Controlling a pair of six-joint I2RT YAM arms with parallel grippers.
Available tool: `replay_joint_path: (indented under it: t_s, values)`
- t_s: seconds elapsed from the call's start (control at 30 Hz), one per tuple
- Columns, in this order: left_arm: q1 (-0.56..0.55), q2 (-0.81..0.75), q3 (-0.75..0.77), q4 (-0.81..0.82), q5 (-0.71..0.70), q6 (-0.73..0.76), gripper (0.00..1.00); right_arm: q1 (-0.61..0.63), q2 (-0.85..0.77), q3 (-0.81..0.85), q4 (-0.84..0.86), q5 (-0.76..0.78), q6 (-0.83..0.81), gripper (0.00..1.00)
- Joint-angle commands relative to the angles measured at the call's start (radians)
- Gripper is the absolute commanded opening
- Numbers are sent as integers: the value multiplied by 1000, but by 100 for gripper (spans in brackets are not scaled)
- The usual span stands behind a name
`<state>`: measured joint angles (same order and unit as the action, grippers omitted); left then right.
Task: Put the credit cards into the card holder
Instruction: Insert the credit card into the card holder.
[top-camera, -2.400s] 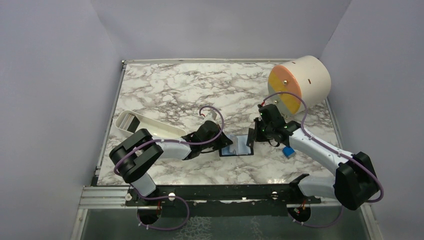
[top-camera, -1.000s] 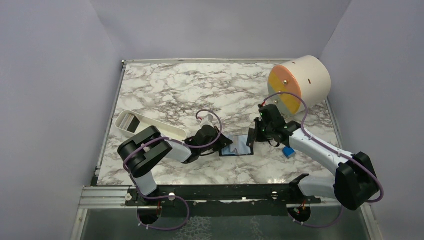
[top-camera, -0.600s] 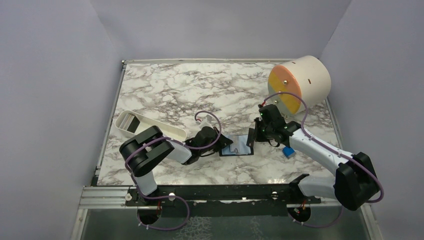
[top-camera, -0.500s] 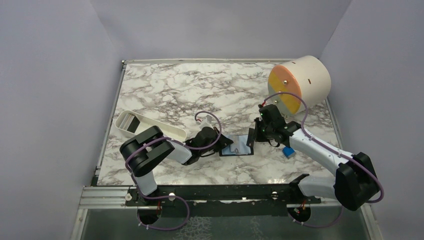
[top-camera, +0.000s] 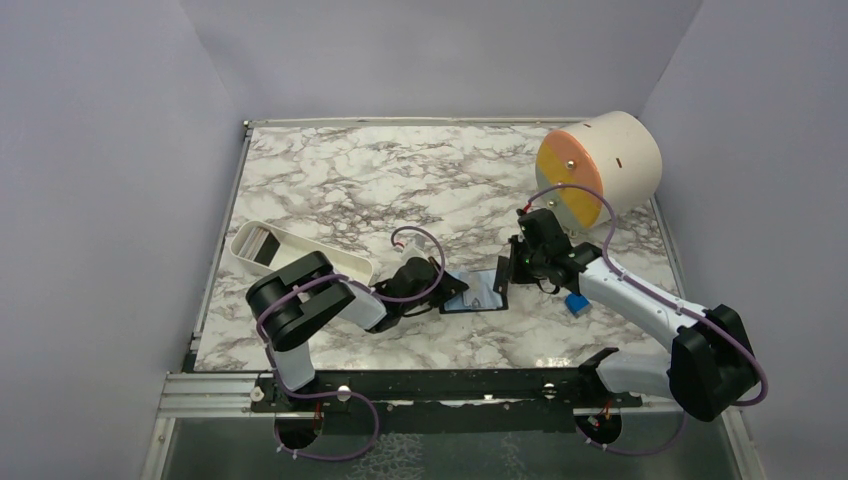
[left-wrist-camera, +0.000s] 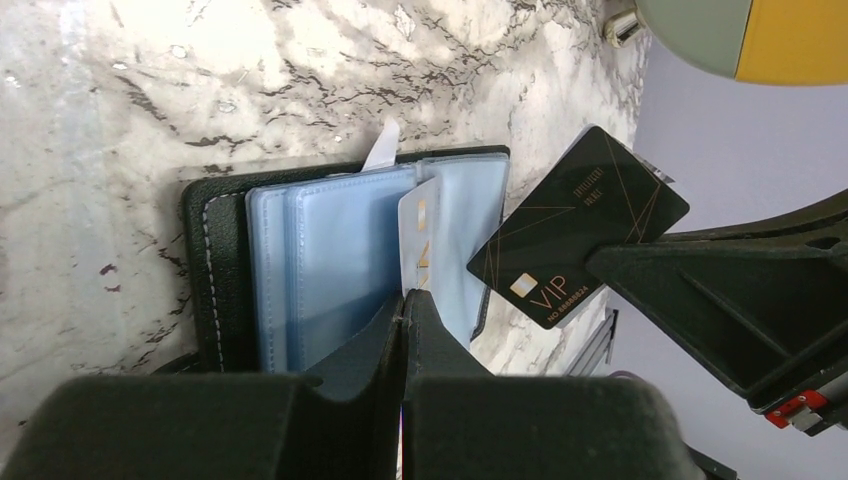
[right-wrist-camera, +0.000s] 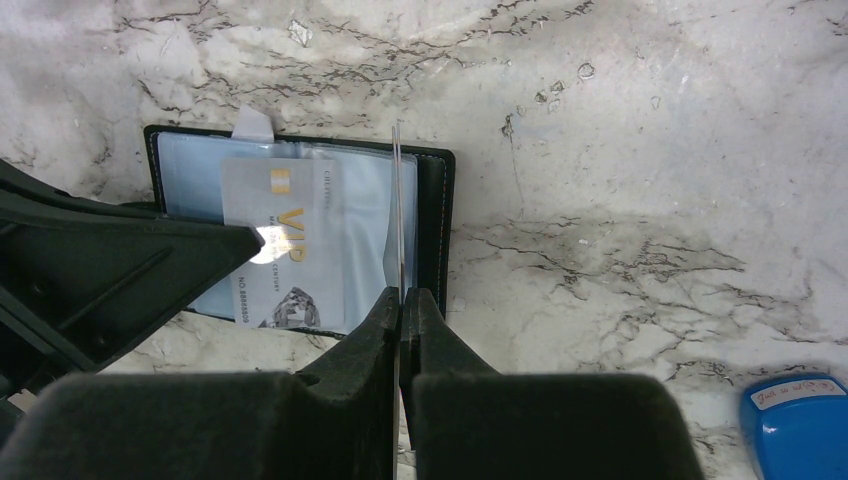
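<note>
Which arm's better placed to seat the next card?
Left, probably. The left pincer grips the grey card flat over the open card holder; the right pincer holds the black card on edge above it.

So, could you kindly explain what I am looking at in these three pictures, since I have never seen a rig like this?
These are two robot arms, the left arm and the right arm, bolted at the near edge of a marble table. One picture looks down from above and behind them; the other two come from a camera on each wrist. On the table lie an open card holder, a white tray, a blue block and a cream drum. The right gripper is shut on a black card, held by the holder's edge. The left gripper is shut at a pale card over the holder's blue sleeves; whether it grips that card I cannot tell.
</note>
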<state>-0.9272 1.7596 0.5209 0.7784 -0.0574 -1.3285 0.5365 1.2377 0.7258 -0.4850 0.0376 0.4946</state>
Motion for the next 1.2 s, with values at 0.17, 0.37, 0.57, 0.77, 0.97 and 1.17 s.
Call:
replay_joint_path:
  t_s: [0.17,0.37,0.57,0.77,0.97,1.17]
  values:
    - [-16,6,18,-17,-20,25,19,1,-22,38,-57,47,1,1]
    - [-16,-7,27,-70,-24,48,31,1,-51,70,-96,60,-4,1]
    - [-17,-11,29,-125,-30,66,35,0,-61,68,-105,73,-4,1]
    - [-16,-14,55,-181,-29,103,39,0,-42,72,-104,133,-11,1]
    - [-17,-32,111,-287,-48,176,40,0,-30,53,-87,162,-15,1]
    - [-16,-52,129,-352,-67,218,41,1,0,38,-63,153,-12,1]
